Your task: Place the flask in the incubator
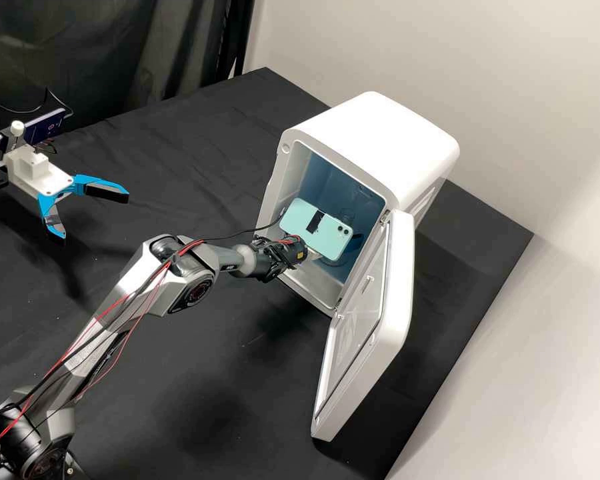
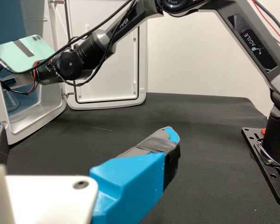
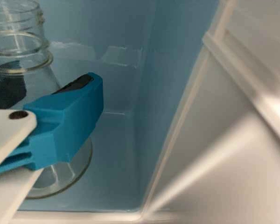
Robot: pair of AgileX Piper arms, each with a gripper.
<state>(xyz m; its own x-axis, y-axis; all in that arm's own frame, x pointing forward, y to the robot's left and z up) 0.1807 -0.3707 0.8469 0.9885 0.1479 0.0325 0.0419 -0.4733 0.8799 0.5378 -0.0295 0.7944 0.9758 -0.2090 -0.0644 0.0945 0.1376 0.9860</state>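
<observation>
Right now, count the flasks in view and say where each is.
1. The flask is inside the incubator, low in its blue chamber, in the jaws of the right gripper. The mint-green device on that wrist screens part of the chamber, so more could be hidden.

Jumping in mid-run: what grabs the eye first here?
The white incubator stands at the right of the bench, door swung open on a blue interior, with the right arm extended inside. There the glass flask stands upright. The left gripper hangs open at far left.
</observation>
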